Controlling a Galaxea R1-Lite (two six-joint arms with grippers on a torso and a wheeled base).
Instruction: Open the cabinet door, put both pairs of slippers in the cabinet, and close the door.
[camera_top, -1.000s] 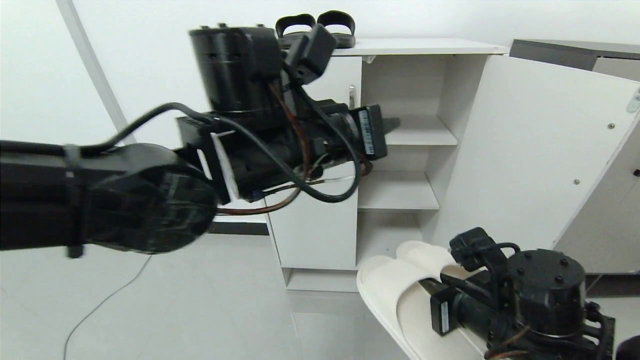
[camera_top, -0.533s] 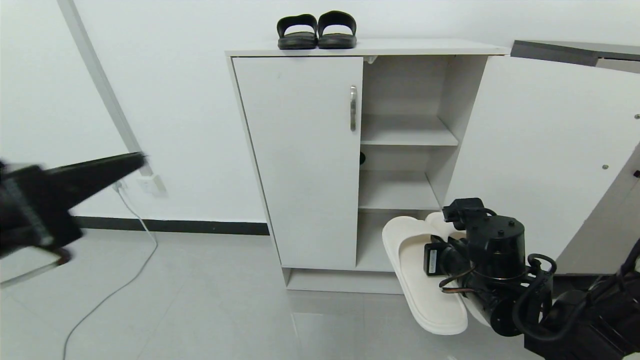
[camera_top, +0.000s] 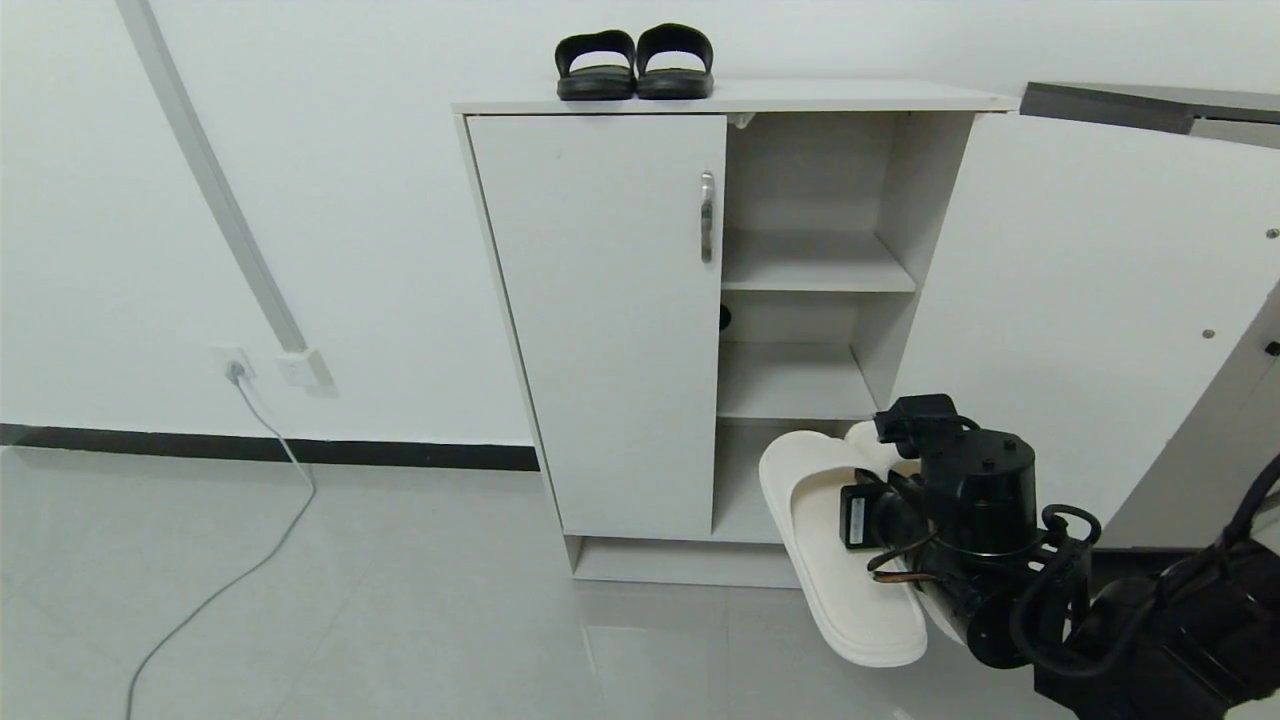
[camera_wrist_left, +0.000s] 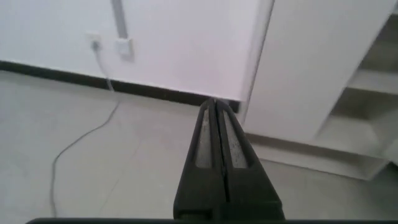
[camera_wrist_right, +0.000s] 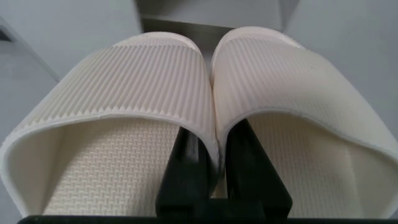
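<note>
A pair of black slippers (camera_top: 634, 62) rests on top of the white cabinet (camera_top: 600, 320). The cabinet's left door is closed, while its right door (camera_top: 1080, 300) stands wide open, showing bare shelves (camera_top: 800, 385). My right gripper (camera_wrist_right: 214, 180) is shut on the inner edges of the white slippers (camera_top: 830, 530) (camera_wrist_right: 205, 93), holding the pair side by side. They hang just in front of the cabinet's open bottom compartment, toes pointing toward it. My left gripper (camera_wrist_left: 215, 111) is shut on nothing, low above the floor to the left of the cabinet.
A grey cable (camera_top: 230, 570) runs from a wall socket (camera_top: 232, 368) across the glossy floor on the left. A grey piece of furniture (camera_top: 1150, 105) stands behind the open door. A metal handle (camera_top: 707, 216) is on the closed door.
My left arm has swung away from in front of the cabinet, leftward and out of the head view. My right arm has brought the white slippers closer to the open bottom compartment.
</note>
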